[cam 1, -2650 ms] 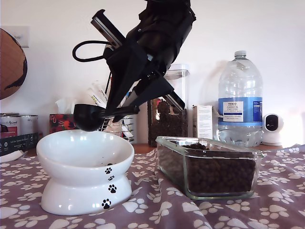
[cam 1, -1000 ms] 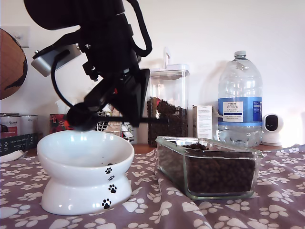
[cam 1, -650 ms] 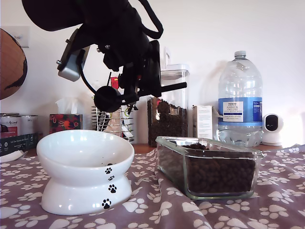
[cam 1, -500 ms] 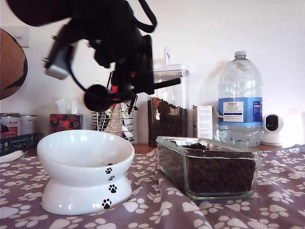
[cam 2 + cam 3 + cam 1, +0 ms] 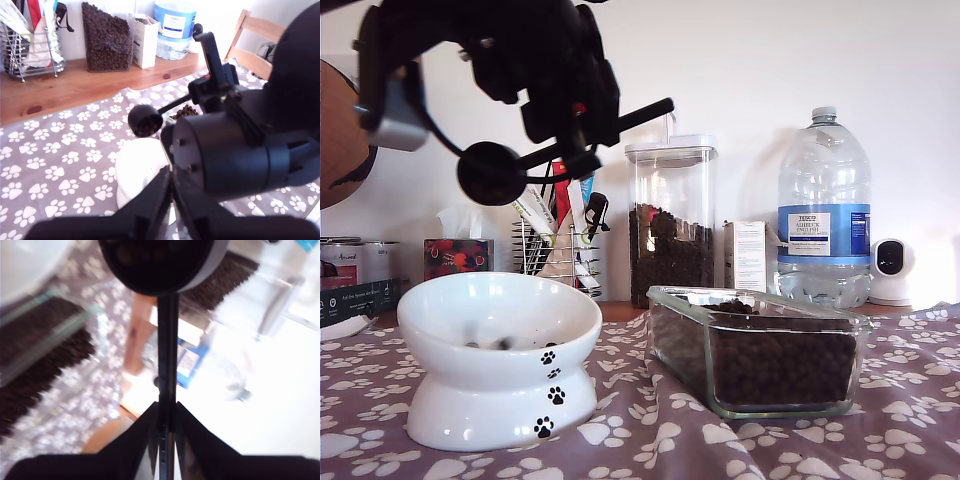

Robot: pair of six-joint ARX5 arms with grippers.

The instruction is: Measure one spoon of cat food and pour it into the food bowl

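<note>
Second gripper (image 5: 167,427): its jaws are closed on the thin handle of the spoon (image 5: 492,172), pinching it from both sides; in the exterior view this arm hangs above the food bowl, toward that view's upper left.

Spoon and jaws: the handle runs straight out from between the jaws to the round cup, which is well clear of the fingertips; the free end of the handle pokes out past the gripper toward the exterior view's right.

Spoon position: in the air, above the food bowl (image 5: 440,330) and apart from it; the handle is tilted, cup end lower.

Cat food (image 5: 502,343): a few blurred dark pellets show inside the bowl; the first wrist view shows some pellets in the spoon's cup (image 5: 145,122).

Food bowl: on the paw-print cloth (image 5: 650,430), at the exterior view's left, upright.

Glass dish (image 5: 760,350): beside the bowl toward the exterior view's right, full of kibble.

First gripper (image 5: 172,200): held high, looking down on the other arm and the bowl (image 5: 137,167); its jaws appear nearly together with nothing between them, though it cannot be told for certain.

Background: a tall clear canister (image 5: 670,225) of kibble, a water bottle (image 5: 823,215) and a wire rack (image 5: 555,250) stand behind.
</note>
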